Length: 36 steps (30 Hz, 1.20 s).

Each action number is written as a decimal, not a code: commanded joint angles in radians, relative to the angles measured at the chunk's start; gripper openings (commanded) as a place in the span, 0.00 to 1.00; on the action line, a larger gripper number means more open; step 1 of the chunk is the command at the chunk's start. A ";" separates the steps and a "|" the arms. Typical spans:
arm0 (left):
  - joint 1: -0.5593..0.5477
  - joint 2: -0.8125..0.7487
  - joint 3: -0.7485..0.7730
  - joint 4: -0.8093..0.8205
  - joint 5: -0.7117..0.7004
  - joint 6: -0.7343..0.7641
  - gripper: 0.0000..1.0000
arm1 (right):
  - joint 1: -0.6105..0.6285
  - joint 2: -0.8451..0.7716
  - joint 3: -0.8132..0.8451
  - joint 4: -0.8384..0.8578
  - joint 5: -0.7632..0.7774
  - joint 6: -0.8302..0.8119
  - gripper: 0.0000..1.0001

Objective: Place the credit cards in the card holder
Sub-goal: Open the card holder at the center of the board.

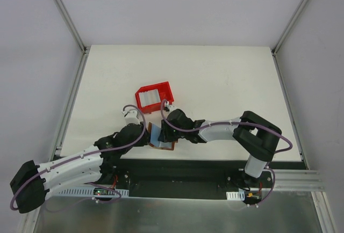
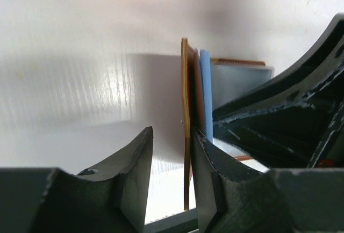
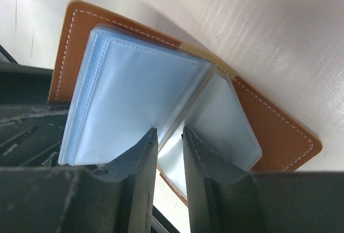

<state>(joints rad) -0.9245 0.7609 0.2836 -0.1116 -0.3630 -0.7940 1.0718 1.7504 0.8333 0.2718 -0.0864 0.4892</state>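
Brown leather is being put at risk first on the left. The small brown leather-like folding card holder (image 1: 163,143) is lying open on the white table (image 1: 215,77) between the two arms. One cover is only being touched on one face, so it is judged that the holder could be shoved aside or snapped closed if the left gripper (image 2: 171,136) is being squeezed unevenly. Further right, the pale blue plastic sleeves (image 3: 134,99) are being held apart at the right gripper (image 3: 169,132). A slippery leaf could be creased or let go, and the pocket lost. The pale thin rectangular credit cards (image 1: 152,94) appear to be lying in the red open-topped plastic tray (image 1: 145,106), just beyond the holder, so none is being loaded yet. The left pincer is being shown partly spread. The cover's edge is between its fingers, touching the finger nearer the sleeves and clear of the other. The right pincer is being shown at a slim gap with a sleeve leaf in it; whether that leaf is truly being pinched cannot be told.
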 commanded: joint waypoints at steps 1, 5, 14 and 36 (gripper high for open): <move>0.099 -0.031 0.000 0.076 0.134 0.079 0.30 | 0.004 0.037 0.010 -0.094 0.019 -0.028 0.29; 0.174 -0.049 -0.011 0.107 0.240 0.102 0.20 | 0.004 0.041 0.015 -0.094 0.013 -0.029 0.29; 0.184 0.018 -0.001 0.138 0.306 0.130 0.12 | 0.002 0.037 0.018 -0.092 0.007 -0.032 0.29; 0.185 -0.015 -0.179 -0.010 0.154 -0.174 0.00 | -0.090 -0.009 -0.016 -0.160 0.016 -0.078 0.31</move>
<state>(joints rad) -0.7444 0.7158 0.1242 0.0029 -0.1486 -0.9394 0.9981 1.7325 0.8478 0.2100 -0.1135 0.4217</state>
